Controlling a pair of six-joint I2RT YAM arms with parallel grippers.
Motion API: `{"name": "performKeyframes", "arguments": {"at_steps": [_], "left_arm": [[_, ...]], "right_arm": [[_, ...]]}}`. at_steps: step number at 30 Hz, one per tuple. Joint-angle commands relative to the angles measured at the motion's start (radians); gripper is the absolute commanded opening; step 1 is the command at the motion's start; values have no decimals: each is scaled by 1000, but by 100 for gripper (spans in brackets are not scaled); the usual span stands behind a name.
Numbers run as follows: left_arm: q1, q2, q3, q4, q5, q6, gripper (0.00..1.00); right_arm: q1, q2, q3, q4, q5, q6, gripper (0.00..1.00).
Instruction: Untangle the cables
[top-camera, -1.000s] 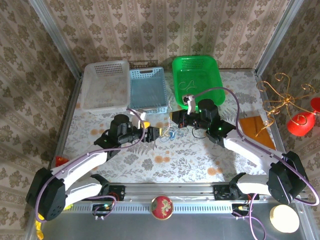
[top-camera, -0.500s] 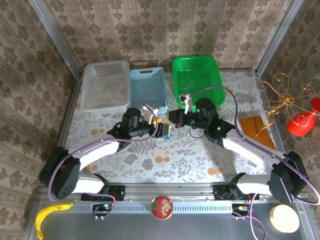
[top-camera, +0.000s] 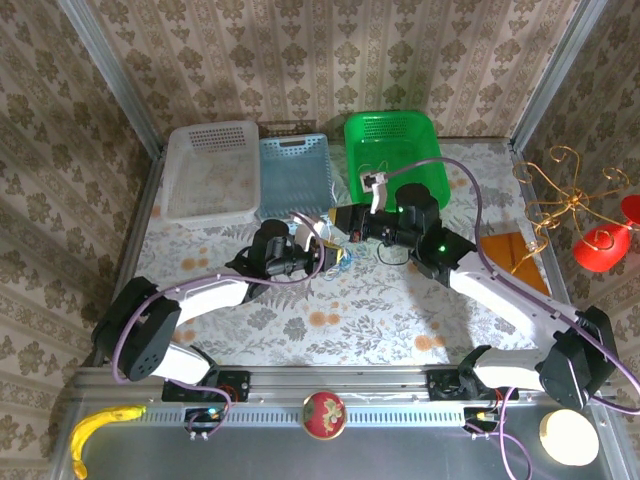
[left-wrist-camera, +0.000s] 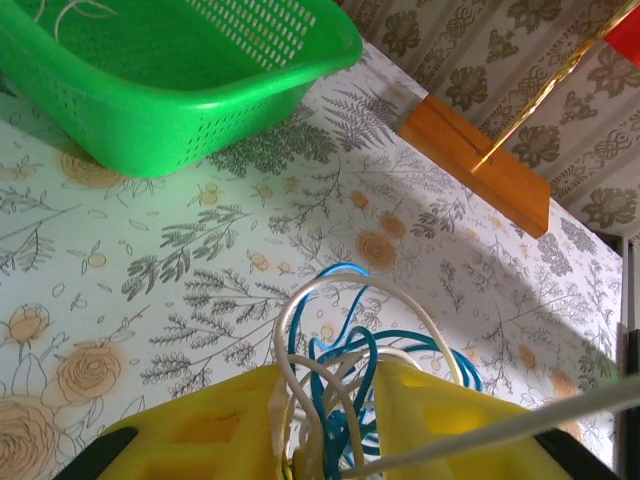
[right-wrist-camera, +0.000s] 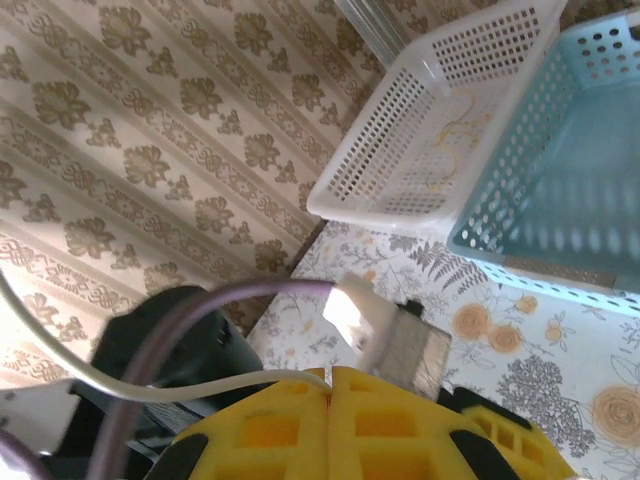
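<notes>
Floral counter (top-camera: 400, 310), middle toward the far edge: the cables (top-camera: 343, 260) bunch in blue and white loops that point toward the right edge from the left pincer (top-camera: 327, 257), which is clamped on them. The right pincer (top-camera: 343, 221) is pinched together on a pale strand.

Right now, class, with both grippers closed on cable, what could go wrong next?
1. The left gripper clamps several blue and white cables as one bunch; pulling may tighten the tangle.
2. The right gripper pinches the pale cable only at the very tip, so it might slip out.
</notes>
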Motion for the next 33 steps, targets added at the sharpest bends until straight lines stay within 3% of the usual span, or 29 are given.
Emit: {"name": "performKeyframes", "arguments": {"at_steps": [1, 6, 24, 27, 33], "left_arm": [[0, 23, -42, 54, 8, -15, 28], [6, 38, -97, 91, 9, -32, 24], [8, 44, -182, 117, 0, -50, 25], [8, 25, -183, 101, -4, -47, 30], [10, -57, -167, 20, -15, -24, 56]], "right_arm": [[-17, -53, 68, -19, -2, 30, 0], [-45, -89, 134, -35, 0, 44, 0], [-136, -134, 275, -2, -12, 138, 0], [-135, -137, 258, 1, -18, 145, 0], [-135, -143, 211, 7, -21, 148, 0]]}}
